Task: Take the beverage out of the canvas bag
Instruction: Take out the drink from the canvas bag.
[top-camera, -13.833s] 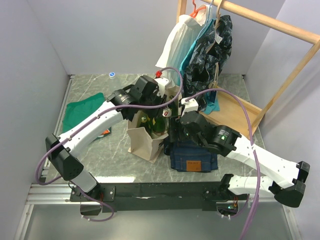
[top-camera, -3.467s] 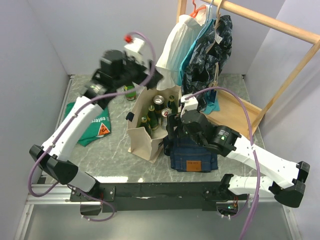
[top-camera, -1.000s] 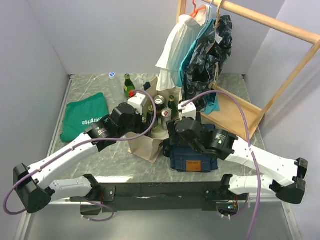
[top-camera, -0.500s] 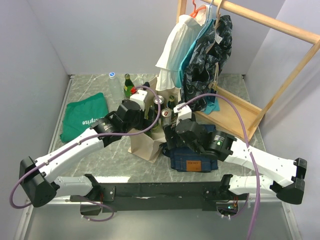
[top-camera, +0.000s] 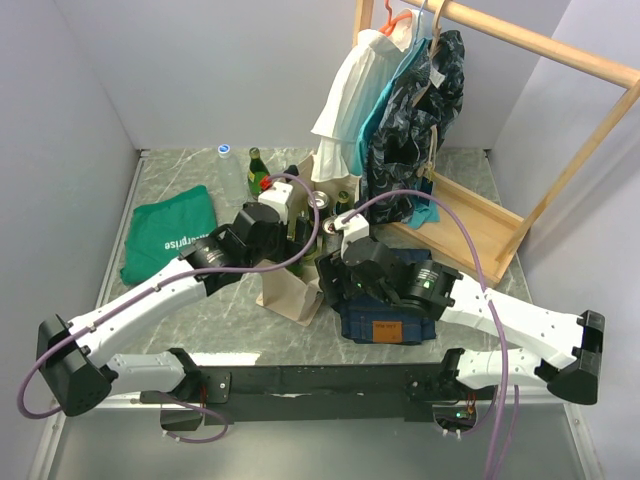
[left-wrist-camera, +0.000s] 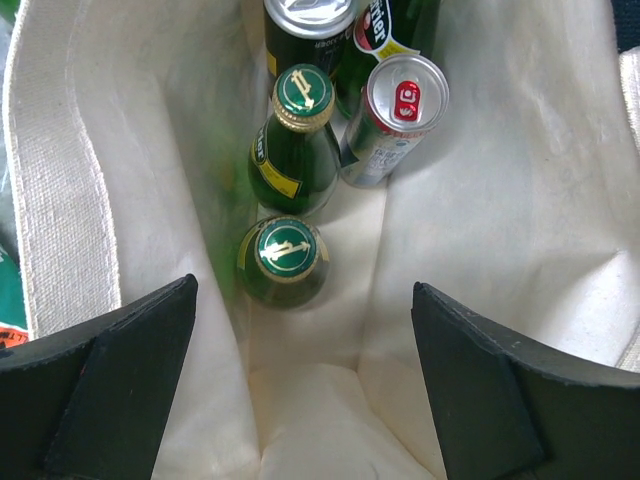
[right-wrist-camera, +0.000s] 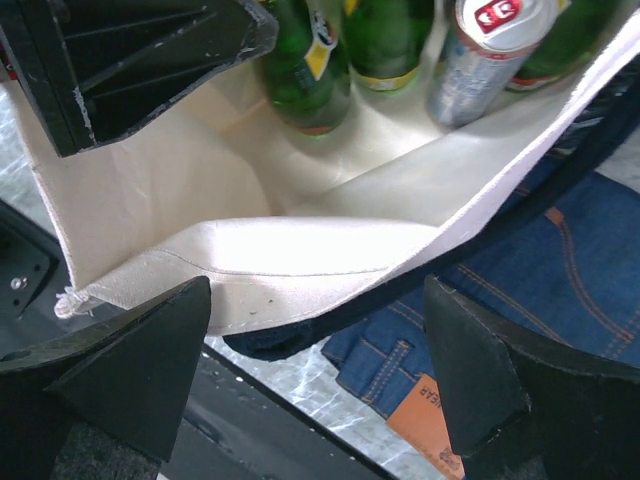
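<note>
Where my left gripper (left-wrist-camera: 303, 330) hangs: right over the open mouth of the canvas bag (left-wrist-camera: 480, 200), pointing at a slant down into it
Left jaws: spread wide, one finger toward each side wall of the bag, nothing between them and nothing held
Right gripper (right-wrist-camera: 318, 300): low at the bag's near side, close to my left one, jaws also wide apart and gripping nothing
Between my right fingers: the bag's cream rim and wall run across the gap; I cannot tell whether either finger touches the cloth
Canvas bag: upright in the middle of the table (top-camera: 170, 170), mouth open, with my two wrists meeting at it
Drinks in the bag: all upright on its floor; the nearest bottle (left-wrist-camera: 285, 255), green with a green and gold cap, sits just below my left jaws; a second bottle (left-wrist-camera: 300, 120) of the same kind stands just beyond it; a silver can (left-wrist-camera: 400, 100) with a red mark on its lid is just beside that one; a dark can (left-wrist-camera: 305, 20) is at the far end
Jeans (top-camera: 385, 310): folded flat on the table, just beside the bag on its right, under my right arm
Green cloth (top-camera: 165, 240): on the left part of the table, well apart from the bag
Bottle beside a clear one: green, upright on the table behind the bag
Clothes rack (top-camera: 520, 40): wooden, at the back right, garments hanging from it
</note>
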